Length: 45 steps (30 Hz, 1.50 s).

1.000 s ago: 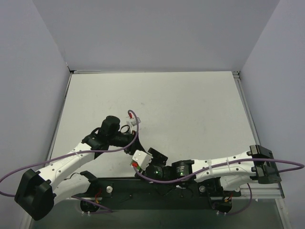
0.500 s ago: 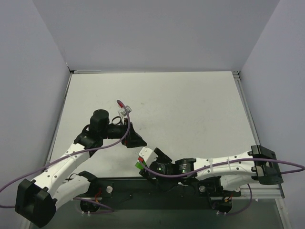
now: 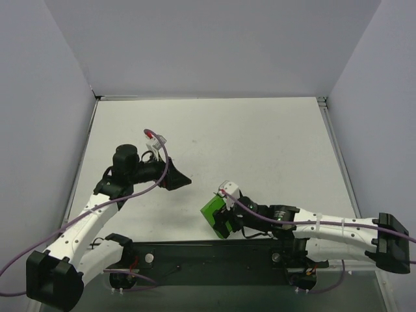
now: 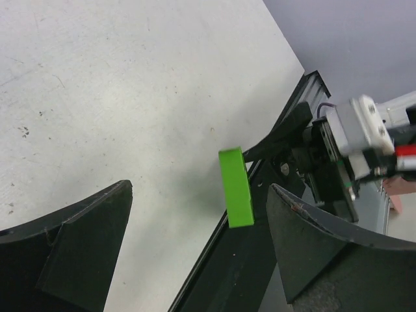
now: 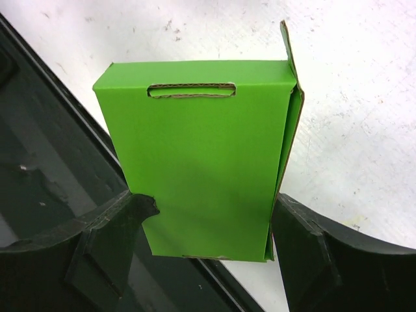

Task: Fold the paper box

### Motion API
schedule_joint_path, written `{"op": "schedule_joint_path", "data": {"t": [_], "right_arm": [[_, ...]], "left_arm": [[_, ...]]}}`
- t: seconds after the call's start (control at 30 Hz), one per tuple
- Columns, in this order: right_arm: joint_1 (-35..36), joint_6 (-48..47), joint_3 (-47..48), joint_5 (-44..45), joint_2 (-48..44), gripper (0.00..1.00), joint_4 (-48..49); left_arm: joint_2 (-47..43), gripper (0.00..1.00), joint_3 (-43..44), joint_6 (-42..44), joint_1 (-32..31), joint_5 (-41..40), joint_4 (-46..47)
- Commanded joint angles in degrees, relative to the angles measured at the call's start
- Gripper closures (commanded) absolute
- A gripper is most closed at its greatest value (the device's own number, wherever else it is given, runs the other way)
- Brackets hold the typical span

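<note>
The bright green card box (image 5: 195, 156), one flap seemingly left untucked, is gripped by the right jaws; the left jaws are spread wide, empty.

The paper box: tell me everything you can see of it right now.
The paper box is bright green thin card, folded into a slim rectangular shape. One broad face has a narrow slot cut near its far end, with brownish cut edges. A small flap sticks out at one far corner, and the long side there gapes slightly. The right hand grips it across its width, over the table's near edge.
</note>
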Motion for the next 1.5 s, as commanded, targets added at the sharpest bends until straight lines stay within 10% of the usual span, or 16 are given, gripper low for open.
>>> {"op": "schedule_joint_path", "data": {"t": [0.0, 0.5, 0.83, 1.47], "right_arm": [[-9.8, 0.8, -3.4, -22.3, -6.4, 0.93, 10.3], [-35.8, 12.2, -3.0, -70.9, -4.6, 0.98, 25.4], [-40.6, 65.2, -9.1, -84.5, 14.1, 1.0, 96.9], [-39.7, 71.8, -3.7, -86.9, 13.8, 1.0, 96.8]], "left_arm": [[-2.4, 0.07, 0.9, 4.1, -0.5, 3.4, 3.1], [-2.5, 0.06, -5.6, -5.2, -8.6, 17.7, 27.8], [-7.1, 0.05, -5.3, 4.2, -10.4, 19.3, 30.4], [0.9, 0.03, 1.2, 11.5, -10.9, 16.7, 33.8]]}}
